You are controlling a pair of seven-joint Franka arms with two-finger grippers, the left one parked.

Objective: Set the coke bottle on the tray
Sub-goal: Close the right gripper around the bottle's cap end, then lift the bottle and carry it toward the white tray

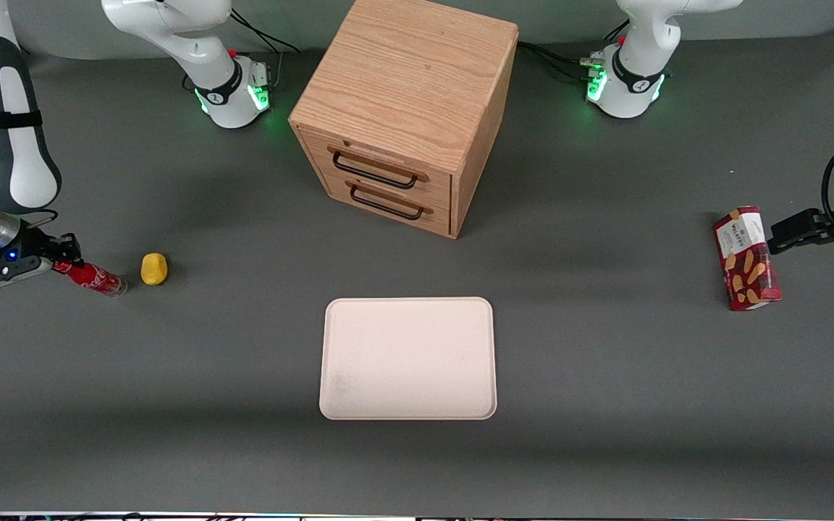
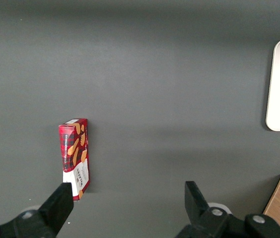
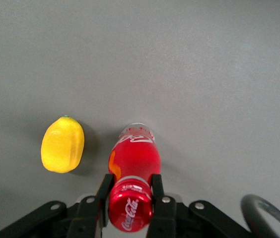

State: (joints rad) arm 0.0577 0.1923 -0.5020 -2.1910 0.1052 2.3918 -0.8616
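Bottle gripped, tray waiting.
The gripper (image 3: 130,198) is pinching the coke bottle (image 1: 91,277) at mid-left; the tray (image 1: 408,358) is sitting empty, lower centre.

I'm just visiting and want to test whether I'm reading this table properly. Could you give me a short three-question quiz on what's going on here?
1. True or false: the coke bottle already lies on the tray.
2. What does the gripper hold?
A) the lemon
B) the coke bottle's cap end
C) the snack box
3. Which wooden thing stands farther from the front camera than the tray?

Key:
1. False. The bottle is off the tray, beside the lemon, toward the working arm's end of the table.
2. B. Its fingers press on either side of the cap.
3. The drawer cabinet.
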